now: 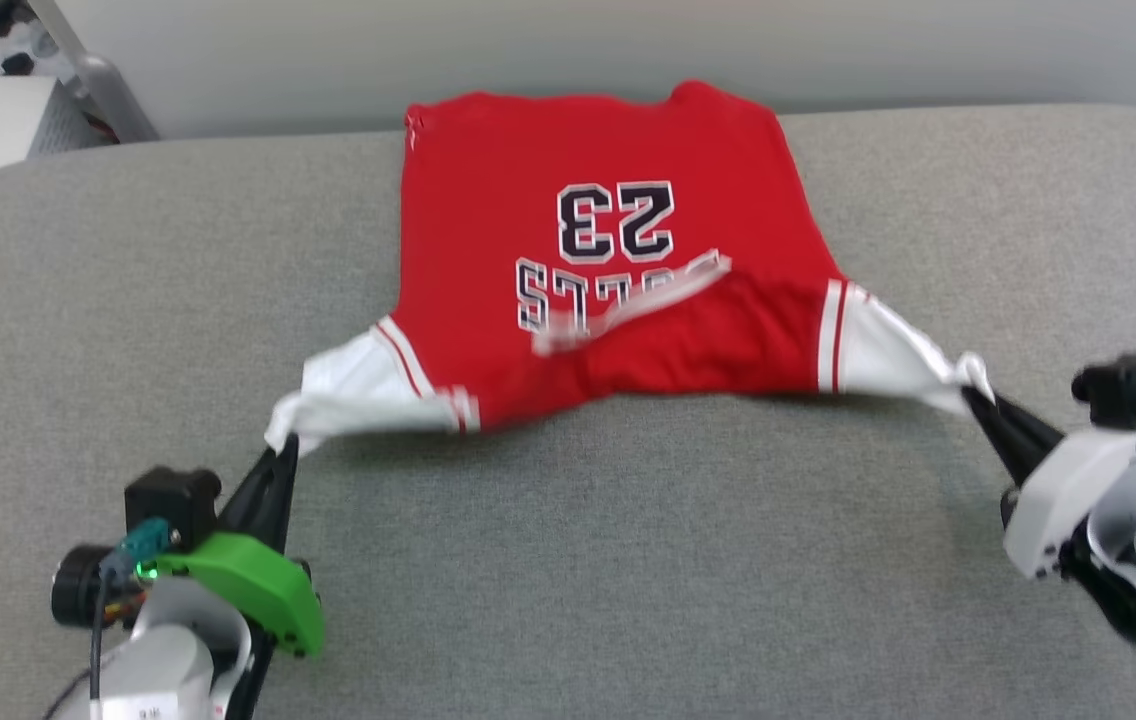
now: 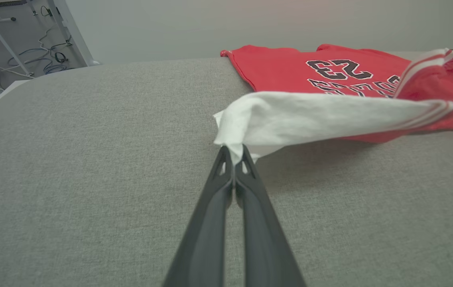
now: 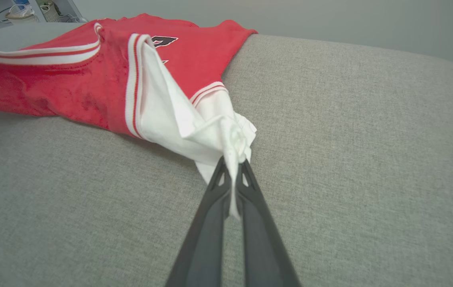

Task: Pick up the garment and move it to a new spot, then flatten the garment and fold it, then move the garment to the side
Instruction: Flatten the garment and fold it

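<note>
With left tool [image 2: 234, 150] and right tool [image 3: 233, 164] pinched shut on sleeve tips of the garment [image 1: 618, 150] stretched between them, seemingly shallowly, we risk one slipping free.

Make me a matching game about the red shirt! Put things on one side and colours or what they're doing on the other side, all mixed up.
Things:
1. left gripper
2. numerals
3. padded surface
4. garment, main body

Matches:
A. grey
B. red
C. black, outlined in white
D. shut on a white sleeve

Pairs: 1-D, 2-C, 3-A, 4-B
</note>
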### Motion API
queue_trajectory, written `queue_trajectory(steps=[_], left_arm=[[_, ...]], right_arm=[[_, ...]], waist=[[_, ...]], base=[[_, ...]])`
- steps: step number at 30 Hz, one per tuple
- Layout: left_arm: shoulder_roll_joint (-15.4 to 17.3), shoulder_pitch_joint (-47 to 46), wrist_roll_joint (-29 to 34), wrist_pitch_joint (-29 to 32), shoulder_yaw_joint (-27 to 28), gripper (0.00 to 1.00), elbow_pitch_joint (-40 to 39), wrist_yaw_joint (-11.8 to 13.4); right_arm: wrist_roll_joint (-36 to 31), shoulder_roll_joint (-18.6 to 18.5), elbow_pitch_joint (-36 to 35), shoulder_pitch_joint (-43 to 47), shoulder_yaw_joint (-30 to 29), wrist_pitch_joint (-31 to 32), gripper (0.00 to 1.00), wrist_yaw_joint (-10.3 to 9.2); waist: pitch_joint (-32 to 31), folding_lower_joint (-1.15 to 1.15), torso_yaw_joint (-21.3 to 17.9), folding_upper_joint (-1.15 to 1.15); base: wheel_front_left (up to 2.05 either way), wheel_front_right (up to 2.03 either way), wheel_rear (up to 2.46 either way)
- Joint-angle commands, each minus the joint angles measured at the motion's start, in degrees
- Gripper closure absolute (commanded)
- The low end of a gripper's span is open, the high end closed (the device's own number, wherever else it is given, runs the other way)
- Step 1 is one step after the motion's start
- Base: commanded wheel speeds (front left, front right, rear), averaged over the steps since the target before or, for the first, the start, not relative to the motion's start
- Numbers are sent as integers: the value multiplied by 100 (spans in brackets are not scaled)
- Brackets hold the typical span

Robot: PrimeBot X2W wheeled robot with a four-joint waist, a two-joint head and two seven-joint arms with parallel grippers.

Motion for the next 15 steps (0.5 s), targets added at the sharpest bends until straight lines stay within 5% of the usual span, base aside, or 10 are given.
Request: queue_trajectory(steps=[1, 15], left_arm=[[-4, 202, 6, -34, 34, 100, -24, 44], [-145, 1698, -78, -35, 294, 100, -61, 285]], right_arm=[[52, -55, -38, 241, -49, -13, 100, -4], [-3, -191, -502, 2398, -972, 15, 100, -4]], waist=[[-267, 1, 25, 0], [-733, 1, 103, 0]], base=[[0, 0, 0], [0, 0, 0]])
